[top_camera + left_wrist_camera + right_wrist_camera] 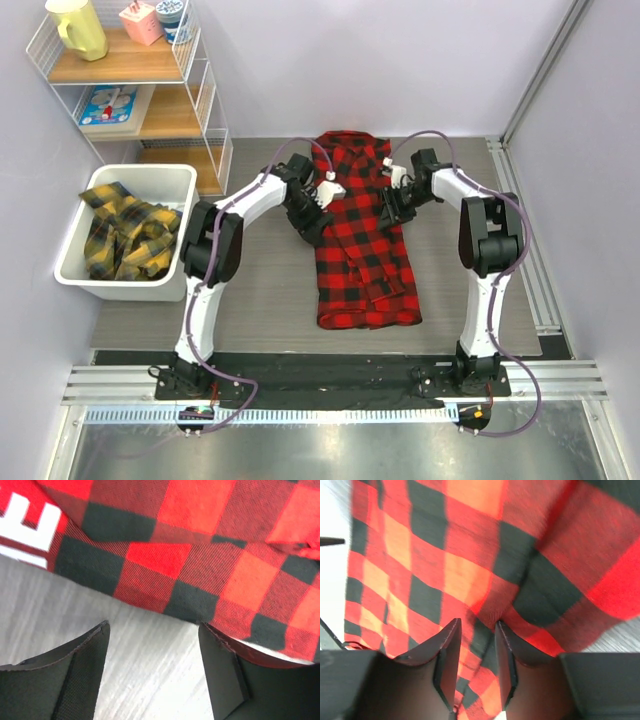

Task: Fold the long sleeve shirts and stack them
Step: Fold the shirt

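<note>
The red-and-black checked shirt lies in the middle of the table as a long narrow strip, collar at the far end. My left gripper is at its left edge. In the left wrist view it is open with bare table between the jaws, and the shirt's edge with white lettering lies just beyond. My right gripper is at the shirt's right edge. In the right wrist view it is part open at a puckered fold of the shirt. Yellow-and-black shirts lie crumpled in a bin.
The white bin stands at the table's left side. A wire shelf rack with a yellow jug and boxes stands at the back left. A metal rail runs along the right edge.
</note>
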Robot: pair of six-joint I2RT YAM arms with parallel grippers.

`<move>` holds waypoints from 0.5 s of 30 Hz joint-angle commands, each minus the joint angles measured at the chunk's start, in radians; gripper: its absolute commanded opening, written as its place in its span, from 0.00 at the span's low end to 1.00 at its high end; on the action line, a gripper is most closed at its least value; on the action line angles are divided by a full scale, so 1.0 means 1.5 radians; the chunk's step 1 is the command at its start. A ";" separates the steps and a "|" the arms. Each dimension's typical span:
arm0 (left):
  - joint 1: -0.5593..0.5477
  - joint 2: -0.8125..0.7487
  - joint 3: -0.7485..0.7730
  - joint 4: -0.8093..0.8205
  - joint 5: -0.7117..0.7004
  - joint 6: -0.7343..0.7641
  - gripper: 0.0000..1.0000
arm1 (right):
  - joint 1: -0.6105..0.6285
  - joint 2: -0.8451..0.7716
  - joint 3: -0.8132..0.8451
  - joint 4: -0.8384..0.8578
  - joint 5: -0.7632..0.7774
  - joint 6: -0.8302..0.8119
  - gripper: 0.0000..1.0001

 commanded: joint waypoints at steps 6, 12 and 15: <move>-0.007 -0.185 -0.078 -0.010 0.115 0.020 0.87 | -0.006 -0.227 -0.045 -0.003 -0.021 -0.094 0.49; -0.102 -0.164 -0.123 0.014 0.066 0.022 0.72 | -0.008 -0.288 -0.135 -0.034 0.019 -0.179 0.48; -0.121 -0.137 -0.135 0.025 0.053 0.024 0.67 | -0.013 -0.358 -0.178 0.053 0.030 -0.166 0.51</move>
